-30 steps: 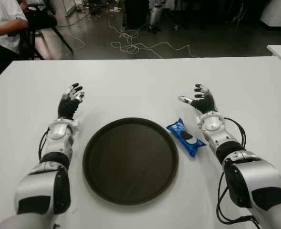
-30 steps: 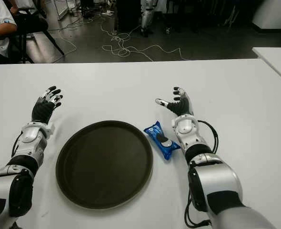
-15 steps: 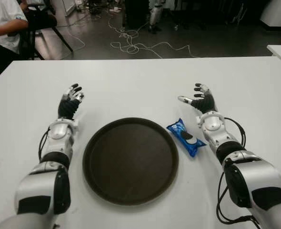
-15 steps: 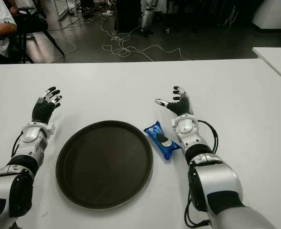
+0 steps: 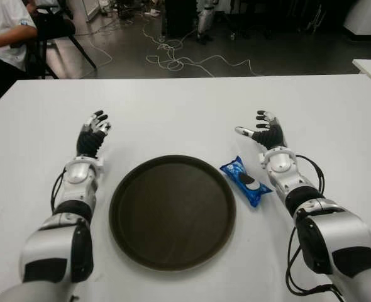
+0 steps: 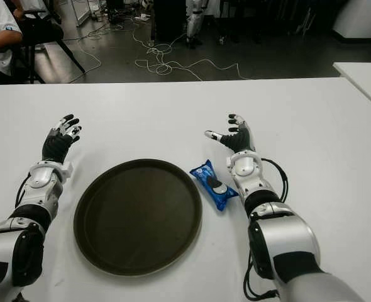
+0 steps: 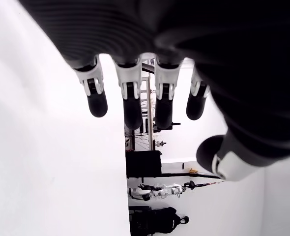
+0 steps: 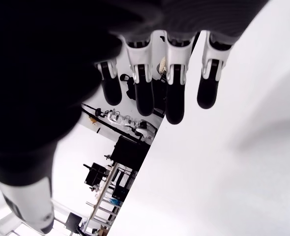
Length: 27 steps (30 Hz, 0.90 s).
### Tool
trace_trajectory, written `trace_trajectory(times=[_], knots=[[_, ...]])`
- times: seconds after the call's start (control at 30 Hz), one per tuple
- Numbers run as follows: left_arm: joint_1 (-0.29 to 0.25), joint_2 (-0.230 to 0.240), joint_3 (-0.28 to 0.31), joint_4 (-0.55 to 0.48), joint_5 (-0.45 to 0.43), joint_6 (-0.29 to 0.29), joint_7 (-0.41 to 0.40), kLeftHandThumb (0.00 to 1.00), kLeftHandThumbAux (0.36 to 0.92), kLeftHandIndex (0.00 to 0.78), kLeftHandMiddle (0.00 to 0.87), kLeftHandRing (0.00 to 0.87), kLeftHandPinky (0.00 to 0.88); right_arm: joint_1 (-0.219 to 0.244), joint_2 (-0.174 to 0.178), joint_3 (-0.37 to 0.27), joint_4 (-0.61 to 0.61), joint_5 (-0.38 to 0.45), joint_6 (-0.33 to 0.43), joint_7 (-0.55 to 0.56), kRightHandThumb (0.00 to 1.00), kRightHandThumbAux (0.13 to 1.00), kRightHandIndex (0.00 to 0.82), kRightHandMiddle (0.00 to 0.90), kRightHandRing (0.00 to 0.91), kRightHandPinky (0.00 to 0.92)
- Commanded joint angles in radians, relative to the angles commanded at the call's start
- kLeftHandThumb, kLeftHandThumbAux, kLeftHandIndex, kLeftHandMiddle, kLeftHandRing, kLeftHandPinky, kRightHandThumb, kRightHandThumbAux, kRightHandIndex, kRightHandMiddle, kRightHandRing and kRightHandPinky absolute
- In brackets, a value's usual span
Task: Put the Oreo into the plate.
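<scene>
on the white table, the oreo packet lies just right of the dark round plate, outside its rim. right hand beyond the packet, fingers spread, empty. left hand left of the plate, fingers relaxed, empty.

Glossy blue Oreo wrapper, matt dark plate, smooth white table

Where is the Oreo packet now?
The Oreo packet lies on the white table, between the plate and the right hand's forearm.
</scene>
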Motion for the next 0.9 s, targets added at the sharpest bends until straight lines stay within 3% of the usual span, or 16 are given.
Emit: trace_trajectory(times=[0.2,0.37,0.57,0.73,0.83,0.9], knots=[[0.002,-0.001,-0.008,-0.001,0.006,-0.006,0.008,0.000,0.597,0.149,0.167,0.127,0.108,-0.009,-0.016,0.007,-0.021,-0.007,-0.042,-0.021,0.000,0.722,0.183,0.228,0.227,0.210],[0.003,-0.004,-0.023,-0.005,0.026,-0.010,0.043,0.000,0.596,0.152,0.171,0.133,0.114,0.008,-0.057,0.074,-0.075,-0.088,-0.131,-0.111,0.000,0.718,0.176,0.218,0.216,0.198],[0.005,-0.006,-0.029,-0.007,0.029,-0.013,0.054,0.000,0.606,0.165,0.184,0.144,0.127,0.022,-0.097,0.139,-0.121,-0.164,-0.172,-0.161,0.000,0.721,0.174,0.208,0.203,0.191],[0.006,-0.002,-0.037,-0.007,0.033,-0.020,0.058,0.000,0.590,0.164,0.180,0.143,0.120,0.051,-0.139,0.195,-0.241,-0.236,-0.149,-0.191,0.000,0.714,0.159,0.194,0.195,0.194],[0.007,-0.001,-0.040,-0.007,0.033,-0.022,0.055,0.000,0.584,0.156,0.173,0.137,0.112,0.096,-0.199,0.243,-0.380,-0.323,-0.037,-0.172,0.000,0.674,0.150,0.183,0.190,0.173],[0.007,0.000,-0.041,-0.007,0.032,-0.021,0.054,0.000,0.581,0.154,0.170,0.133,0.108,0.107,-0.212,0.255,-0.431,-0.350,0.029,-0.151,0.000,0.645,0.141,0.173,0.176,0.134]])
